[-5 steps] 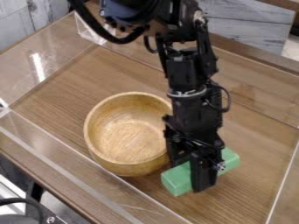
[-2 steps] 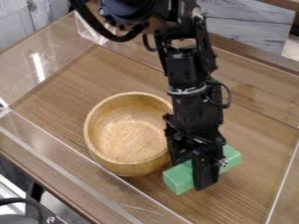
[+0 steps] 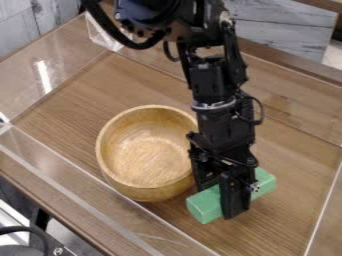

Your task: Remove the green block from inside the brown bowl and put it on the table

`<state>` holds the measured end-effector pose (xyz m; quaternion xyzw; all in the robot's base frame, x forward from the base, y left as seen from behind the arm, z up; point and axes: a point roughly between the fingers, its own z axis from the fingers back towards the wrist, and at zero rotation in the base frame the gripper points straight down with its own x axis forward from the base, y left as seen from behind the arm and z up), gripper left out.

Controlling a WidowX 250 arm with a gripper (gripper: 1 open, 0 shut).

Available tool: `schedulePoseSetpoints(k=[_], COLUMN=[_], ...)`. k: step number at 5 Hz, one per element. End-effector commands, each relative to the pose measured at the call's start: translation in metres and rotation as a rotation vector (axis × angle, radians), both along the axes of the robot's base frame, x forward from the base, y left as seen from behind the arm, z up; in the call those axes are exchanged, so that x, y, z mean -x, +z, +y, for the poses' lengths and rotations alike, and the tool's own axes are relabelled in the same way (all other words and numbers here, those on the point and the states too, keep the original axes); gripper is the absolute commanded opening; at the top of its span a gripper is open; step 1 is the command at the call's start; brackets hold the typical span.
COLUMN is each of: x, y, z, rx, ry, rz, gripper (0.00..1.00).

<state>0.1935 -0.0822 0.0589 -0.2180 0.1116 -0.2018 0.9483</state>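
Observation:
The green block lies low at the table, just right of the brown bowl, near the front acrylic wall. My gripper comes straight down onto it, and the black fingers are shut on the green block across its middle. Whether the block rests on the tabletop or hangs just above it I cannot tell. The bowl is empty, its pale wooden inside fully visible, and its right rim sits close to the fingers.
Clear acrylic walls run around the table's edges, the front one right beside the block. The black arm rises from the gripper toward the upper middle of the view. Bare wood grain extends left and behind the bowl.

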Motion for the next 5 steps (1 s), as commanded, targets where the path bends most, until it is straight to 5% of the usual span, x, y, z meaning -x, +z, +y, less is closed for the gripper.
schedulePoseSetpoints(k=[1, 5], x=[-0.0149, -0.0186], y=[0.0083, 0.0011], z=[0.0003, 0.003], rx=[0.013, 0.021], ry=[0.009, 0.025], rz=[-0.058, -0.051], gripper=[0.0, 0.0])
